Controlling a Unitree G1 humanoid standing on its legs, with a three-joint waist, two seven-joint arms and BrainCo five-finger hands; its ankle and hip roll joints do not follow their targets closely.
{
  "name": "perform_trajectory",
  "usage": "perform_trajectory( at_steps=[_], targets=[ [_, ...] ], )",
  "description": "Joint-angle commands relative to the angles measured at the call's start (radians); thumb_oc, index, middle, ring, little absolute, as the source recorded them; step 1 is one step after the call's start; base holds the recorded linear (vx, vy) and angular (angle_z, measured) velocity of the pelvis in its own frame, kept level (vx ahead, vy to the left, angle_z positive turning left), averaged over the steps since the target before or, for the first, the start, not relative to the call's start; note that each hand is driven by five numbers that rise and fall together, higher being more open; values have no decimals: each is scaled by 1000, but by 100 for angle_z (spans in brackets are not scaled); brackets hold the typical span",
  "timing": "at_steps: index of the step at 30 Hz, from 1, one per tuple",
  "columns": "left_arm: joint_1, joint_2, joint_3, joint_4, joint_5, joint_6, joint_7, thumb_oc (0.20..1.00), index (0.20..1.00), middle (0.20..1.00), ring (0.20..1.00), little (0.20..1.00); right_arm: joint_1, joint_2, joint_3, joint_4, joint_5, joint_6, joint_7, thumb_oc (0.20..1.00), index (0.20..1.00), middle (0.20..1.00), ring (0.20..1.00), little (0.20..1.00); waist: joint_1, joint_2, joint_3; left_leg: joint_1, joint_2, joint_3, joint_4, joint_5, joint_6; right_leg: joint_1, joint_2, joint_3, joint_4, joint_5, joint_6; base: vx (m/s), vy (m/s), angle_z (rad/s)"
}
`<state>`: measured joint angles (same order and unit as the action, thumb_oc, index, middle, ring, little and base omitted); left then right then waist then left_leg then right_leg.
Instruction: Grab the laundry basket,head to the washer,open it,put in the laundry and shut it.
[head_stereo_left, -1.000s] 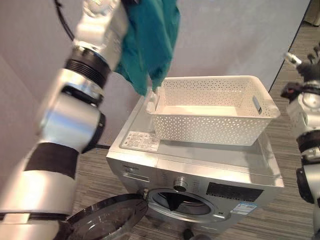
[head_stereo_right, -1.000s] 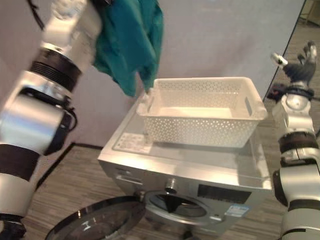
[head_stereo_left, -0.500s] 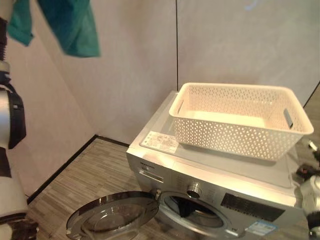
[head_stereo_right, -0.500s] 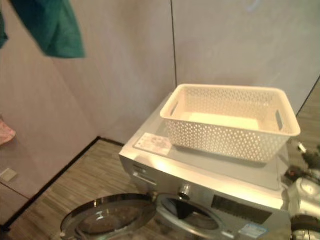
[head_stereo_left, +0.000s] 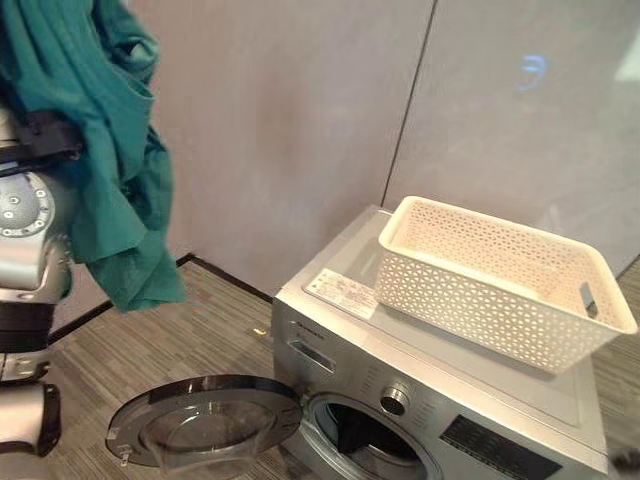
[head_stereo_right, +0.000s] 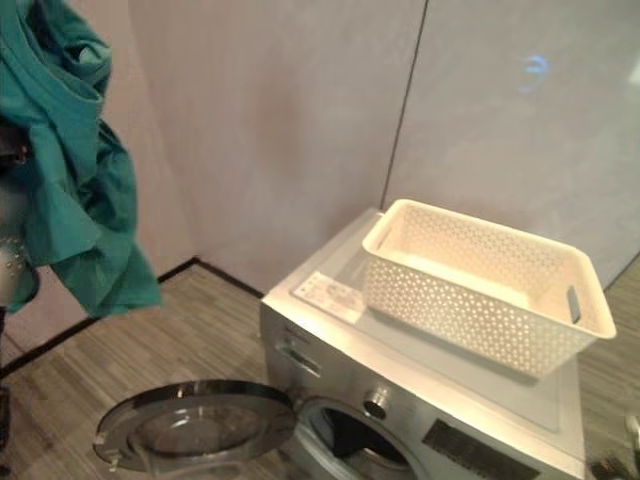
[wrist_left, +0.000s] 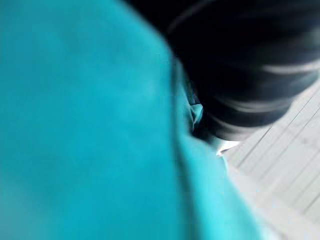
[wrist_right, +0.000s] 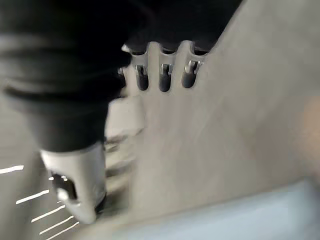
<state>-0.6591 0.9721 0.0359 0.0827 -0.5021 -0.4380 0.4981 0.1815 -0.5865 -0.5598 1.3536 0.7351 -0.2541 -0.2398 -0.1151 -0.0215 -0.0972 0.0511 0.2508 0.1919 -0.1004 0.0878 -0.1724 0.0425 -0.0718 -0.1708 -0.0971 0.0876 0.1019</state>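
Fingers (wrist_right: 162, 80) of the right hand (wrist_right: 75, 75): spread open, holding nothing. Left hand's fingers: buried in cloth, nearly closed. Teal garment (head_stereo_left: 105, 170): hanging at the left, above the floor. Washer door (head_stereo_left: 205, 420): swung open, low. Washer (head_stereo_left: 440, 400): silver, drum exposed. White laundry basket (head_stereo_left: 500, 280): resting on the washer's top, against the grey wall (head_stereo_left: 300, 120).

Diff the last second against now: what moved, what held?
The camera swung left, so the whole scene shifted. The teal cloth now hangs lower, at the left arm, off to the washer's left rather than over the basket. Unchanged: basket on top of the washer, door open, right hand holding nothing.
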Motion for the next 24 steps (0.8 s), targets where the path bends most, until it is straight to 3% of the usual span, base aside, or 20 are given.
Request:
perform_trajectory(
  at_steps=[1, 2, 3, 4, 7, 12, 18, 19, 24],
  targets=[
    [-132, 20, 58, 12, 11, -11, -71, 200, 200, 200, 200, 200, 4, 53, 59, 79, -28, 52, 8, 1000, 1000, 1000, 1000, 1000, -41, 81, 71, 81, 25, 22, 13, -84, -7, 9, -60, -4, 10, -113, 69, -5, 16, 15],
    [-53, 22, 100, -8, 2, -7, -89, 200, 200, 200, 200, 200, 40, 100, 116, 144, -131, 105, 15, 1000, 1000, 1000, 1000, 1000, -33, 72, 79, 85, 27, 25, 13, -90, -8, 12, -60, -8, 10, -113, 73, -18, 8, 7],
    [-43, 23, 109, -13, 1, -6, -90, 200, 200, 200, 200, 200, 39, 98, 120, 144, -133, 105, 14, 1000, 1000, 1000, 1000, 1000, -36, 71, 78, 82, 25, 26, 13, -84, -8, 8, -61, -6, 10, -109, 71, -19, 2, 4],
    [26, 13, 129, -2, -21, 4, -109, 200, 200, 200, 200, 200, 86, 163, 155, 203, -184, 149, 44, 1000, 1000, 1000, 1000, 1000, -37, 65, 78, 80, 26, 31, 13, -85, -9, 7, -63, -7, 10, -108, 71, -20, -3, -4],
    [43, 8, 126, 5, -33, 11, -124, 200, 200, 200, 200, 200, 107, 183, 161, 220, -181, 159, 60, 1000, 1000, 1000, 1000, 1000, -37, 63, 75, 77, 25, 30, 13, -84, -8, 5, -64, -6, 10, -107, 71, 3, 4, -7],
    [168, -122, 156, -23, -56, 30, -186, 200, 200, 200, 200, 200, 90, 285, 235, 272, -208, 204, 136, 1000, 1000, 1000, 1000, 1000, -35, 54, 85, 72, 22, 26, 13, -84, -4, 4, -68, -5, 10, -104, 69, -2, 3, -5],
    [351, -279, 224, -157, 12, 44, -199, 200, 200, 200, 200, 200, 45, 332, 290, 233, -221, 195, 141, 1000, 1000, 1000, 1000, 1000, -23, 55, 99, 76, 15, 29, 13, -93, 2, 4, -74, 2, 10, -108, 66, -3, 2, -3],
    [433, -352, 256, -218, 43, 45, -207, 200, 200, 200, 200, 200, 25, 337, 300, 224, -221, 192, 139, 1000, 1000, 1000, 1000, 1000, -13, 54, 106, 80, 13, 30, 13, -97, 5, 6, -77, 4, 10, -110, 65, 3, 32, -2],
    [567, -448, 263, -359, 144, 55, -247, 200, 200, 200, 200, 200, -29, 349, 351, 181, -239, 182, 132, 1000, 1000, 1000, 1000, 1000, 20, 47, 119, 78, 2, 21, 13, -108, 17, 9, -87, 2, 10, -108, 63, -8, 22, -1]
  ],
)
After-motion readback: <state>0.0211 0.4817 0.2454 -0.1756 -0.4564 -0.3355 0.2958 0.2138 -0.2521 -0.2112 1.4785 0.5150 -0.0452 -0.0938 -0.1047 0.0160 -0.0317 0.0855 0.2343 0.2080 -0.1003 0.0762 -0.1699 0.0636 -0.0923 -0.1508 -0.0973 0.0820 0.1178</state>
